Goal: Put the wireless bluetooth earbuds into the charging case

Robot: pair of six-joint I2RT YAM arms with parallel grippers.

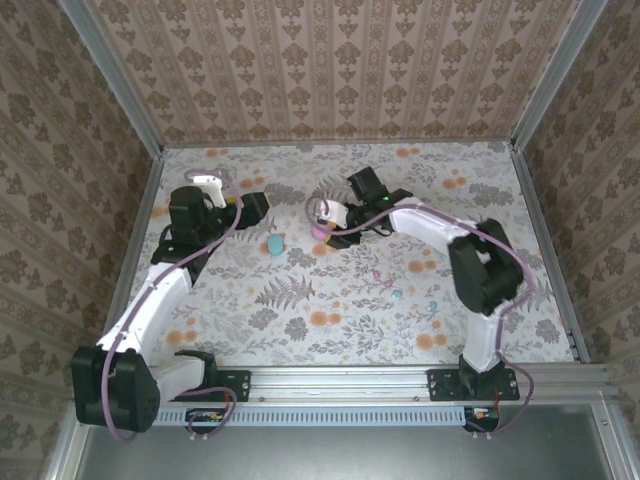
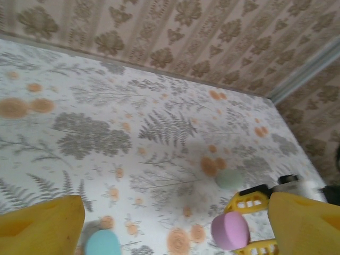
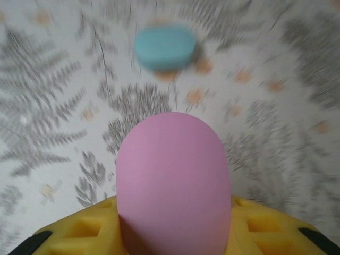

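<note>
A flowered table [image 1: 330,330] sits inside walls of patterned wallpaper. Farthest left, the left gripper [image 1: 257,204] has its yellow fingers [image 2: 37,226] spread wide with nothing between them. The blue case [image 2: 102,243], a smooth matte pebble, lies on the table just ahead of its left finger. Beyond its right finger we see the pink case [image 3: 172,180], egg-shaped, without gloss and apparently closed. The right gripper [image 1: 330,232] pinches the near end of it, jaws closed onto the shell. The earbuds [image 1: 396,294], four tiny pastel beads, lie loose on the table behind the right gripper, beside its forearm and well apart from both sets of fingers.

We judge the main risk to be the pink shell. Rounded and slick, it could twist or squirt out of the hard plastic pinch if the left gripper pushes on it. The buds are so small they may skitter away from a closing finger, and the wide left fingers could nudge the blue case.
</note>
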